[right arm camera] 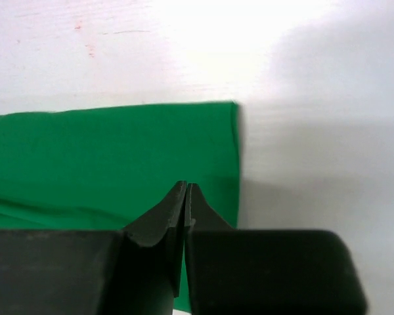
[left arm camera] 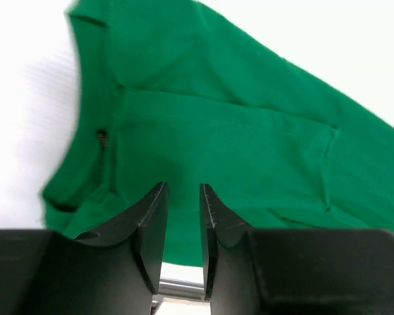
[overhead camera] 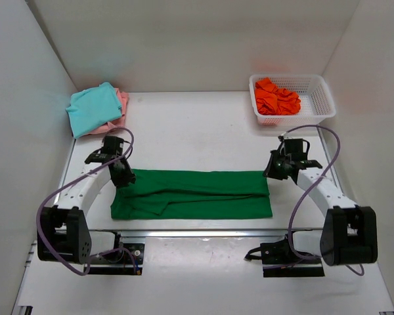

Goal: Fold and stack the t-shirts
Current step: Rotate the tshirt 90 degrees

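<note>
Far-left corner: teal cloth t-shirt [overhead camera: 94, 108] on pale pink t-shirt [overhead camera: 122, 102]. Dark green cloth t-shirt [overhead camera: 197, 195] lies centre, folded long. Left gripper [left arm camera: 182, 190] over its left end, jaws slightly apart, empty. Right gripper [right arm camera: 186, 187] at its right end, jaws pressed together. Far right: crumpled orange t-shirt [overhead camera: 276, 98] in white plastic mesh basket [overhead camera: 322, 92].

Two white-and-black robot arms bow outward from their bases, forearms angling in toward each other, wrists pitched down. The left hand [overhead camera: 123, 174] hangs low with its two black fingers [left arm camera: 151, 213] parted by a narrow gap and nothing between them. The right hand [overhead camera: 274, 172], at the same height across from it, has its fingers [right arm camera: 173, 207] pressed tip to tip, gripping nothing.
</note>
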`<state>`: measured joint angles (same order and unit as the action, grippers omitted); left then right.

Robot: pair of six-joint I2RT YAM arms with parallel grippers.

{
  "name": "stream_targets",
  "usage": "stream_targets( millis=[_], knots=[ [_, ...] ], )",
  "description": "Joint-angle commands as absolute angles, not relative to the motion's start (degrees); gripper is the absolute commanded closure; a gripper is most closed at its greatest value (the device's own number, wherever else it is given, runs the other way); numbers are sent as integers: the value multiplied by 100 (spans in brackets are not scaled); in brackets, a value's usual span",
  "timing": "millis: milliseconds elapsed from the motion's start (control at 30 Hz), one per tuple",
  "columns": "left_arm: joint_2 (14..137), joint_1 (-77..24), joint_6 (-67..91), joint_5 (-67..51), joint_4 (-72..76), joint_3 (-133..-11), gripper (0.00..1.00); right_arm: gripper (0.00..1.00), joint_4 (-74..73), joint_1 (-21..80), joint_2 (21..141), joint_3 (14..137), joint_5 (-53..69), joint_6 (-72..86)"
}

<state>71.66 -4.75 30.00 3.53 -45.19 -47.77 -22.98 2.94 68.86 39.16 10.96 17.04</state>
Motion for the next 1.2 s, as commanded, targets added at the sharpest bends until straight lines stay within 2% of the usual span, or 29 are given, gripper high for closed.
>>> stream_targets(
  millis=[0,133,267,433,533,633,767,867,933,967,1000,1100,1167],
  knots=[
    [7373,-702,3322,26,-3956,-4605,63,100,-1863,579,7372,4358,1309,1521],
    [7935,-1097,3533,-9,-3665,-4806,64,100,-1793,799,8040,4710,1520,1354],
    [9006,-1484,3586,-9,-3831,-5298,63,100,-1977,914,8577,4772,1617,1371],
    [10000,-1652,3752,-9,-3753,-5773,63,100,-2214,1098,8500,4421,1197,1791],
    [10623,-1556,3736,-9,-3849,-6414,65,100,-2521,1239,8402,4263,845,2161],
    [11518,-1556,3622,-96,-4165,-7573,67,100,-2768,1353,8358,4175,642,2591],
    [13074,-1740,3262,-132,-4973,-10121,70,100,-3084,1747,8279,4122,378,3102],
    [14478,-1933,2815,-245,-5956,-12825,71,100,-3129,2293,8122,4087,290,3690],
    [15544,-2056,2690,-474,-7043,-15718,76,100,-3103,2880,7990,4009,159,4251],
    [16026,-2074,2707,-579,-7231,-16176,81,100,-2963,3005,7920,3877,54,4384],
    [15935,-2039,2655,-641,-7155,-15928,83,100,-2736,3302,7893,3789,35,4603],
    [15216,-2048,2426,-984,-6040,-13719,81,100,-2287,3909,7927,3498,0,5097],
    [15222,-2004,2303,-1028,-5749,-13473,81,100,-2014,4253,8129,3437,-140,5229]
  ],
)
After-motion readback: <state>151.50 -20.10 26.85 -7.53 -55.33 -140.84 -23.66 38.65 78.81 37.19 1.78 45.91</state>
